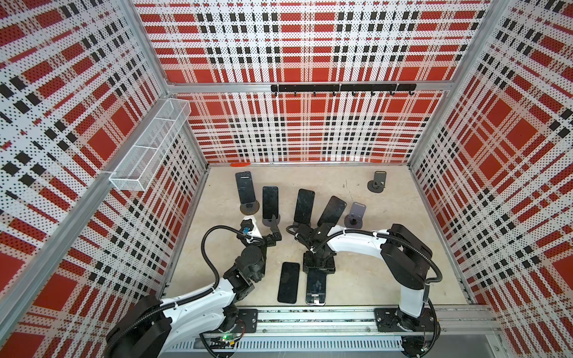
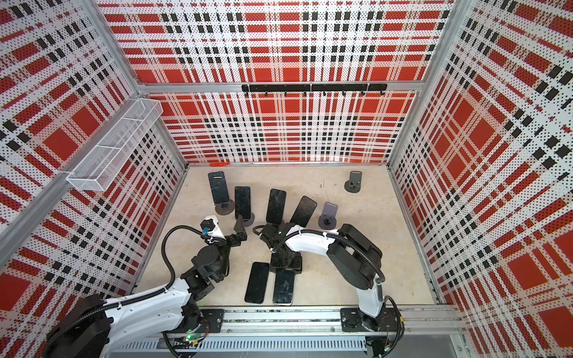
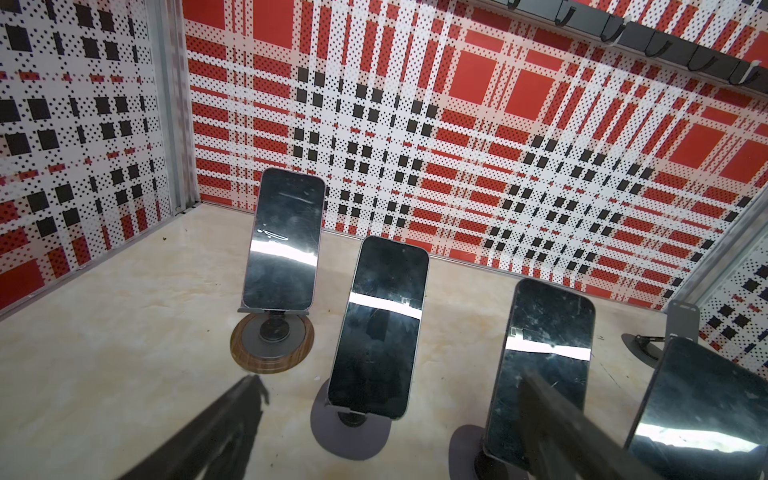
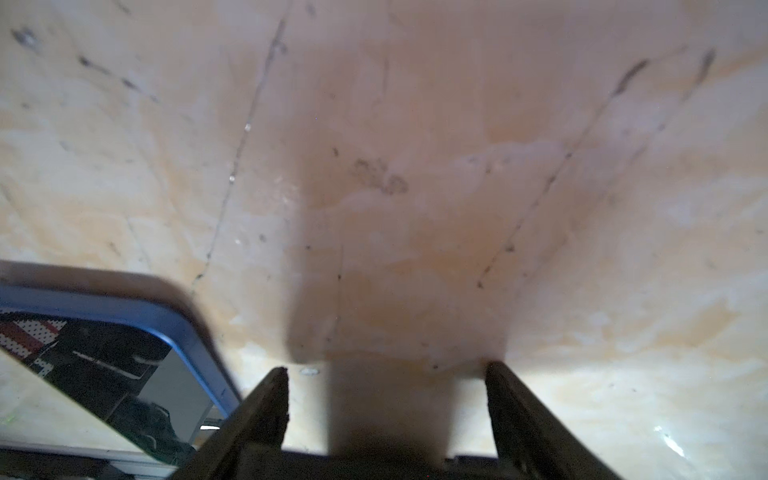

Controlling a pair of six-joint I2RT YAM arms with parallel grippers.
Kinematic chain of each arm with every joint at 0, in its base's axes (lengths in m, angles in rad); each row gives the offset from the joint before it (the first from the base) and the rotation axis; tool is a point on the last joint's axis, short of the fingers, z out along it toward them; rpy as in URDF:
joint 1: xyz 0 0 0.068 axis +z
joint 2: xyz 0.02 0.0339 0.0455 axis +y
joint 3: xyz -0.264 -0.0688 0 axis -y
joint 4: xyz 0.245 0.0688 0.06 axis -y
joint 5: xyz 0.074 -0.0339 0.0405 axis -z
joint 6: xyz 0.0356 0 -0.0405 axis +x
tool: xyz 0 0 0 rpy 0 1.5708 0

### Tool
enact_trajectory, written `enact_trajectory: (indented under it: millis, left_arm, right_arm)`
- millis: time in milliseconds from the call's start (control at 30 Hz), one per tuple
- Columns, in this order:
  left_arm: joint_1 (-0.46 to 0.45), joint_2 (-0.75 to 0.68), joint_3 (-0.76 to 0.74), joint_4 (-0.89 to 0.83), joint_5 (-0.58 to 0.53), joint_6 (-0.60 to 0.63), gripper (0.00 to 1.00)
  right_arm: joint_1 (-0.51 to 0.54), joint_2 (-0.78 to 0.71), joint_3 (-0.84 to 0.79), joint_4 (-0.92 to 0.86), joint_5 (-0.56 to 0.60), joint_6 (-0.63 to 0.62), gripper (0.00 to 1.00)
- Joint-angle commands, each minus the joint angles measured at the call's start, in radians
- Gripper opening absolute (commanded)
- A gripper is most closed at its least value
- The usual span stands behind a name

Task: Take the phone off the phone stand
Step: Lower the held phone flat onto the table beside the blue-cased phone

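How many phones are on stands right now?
4, in a row, left to right: far-left phone, second phone, third phone, tilted fourth phone. None appears hidden.

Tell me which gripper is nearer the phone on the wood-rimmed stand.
Left. The left gripper sits open just short of that phone, facing its neighbour; the right gripper points down farther off, beside a flat phone.
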Motion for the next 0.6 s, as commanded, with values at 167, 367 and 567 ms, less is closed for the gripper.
enact_trajectory:
  millis: [167,367,567]
  left_arm:
    - [0.013,0.006,-0.008,-0.009,0.012,-0.008,0.98]
    - [0.014,-0.009,-0.016,-0.01,0.01,-0.014,0.98]
    - [0.014,-0.012,-0.014,-0.01,0.018,-0.01,0.98]
  right_arm:
    - [0.016,0.089,-0.013,0.068,0.035,0.047,0.72]
    - [0.016,0.094,-0.023,0.07,0.04,0.045,0.76]
    - [0.022,0.098,-0.017,0.073,0.061,0.034,0.76]
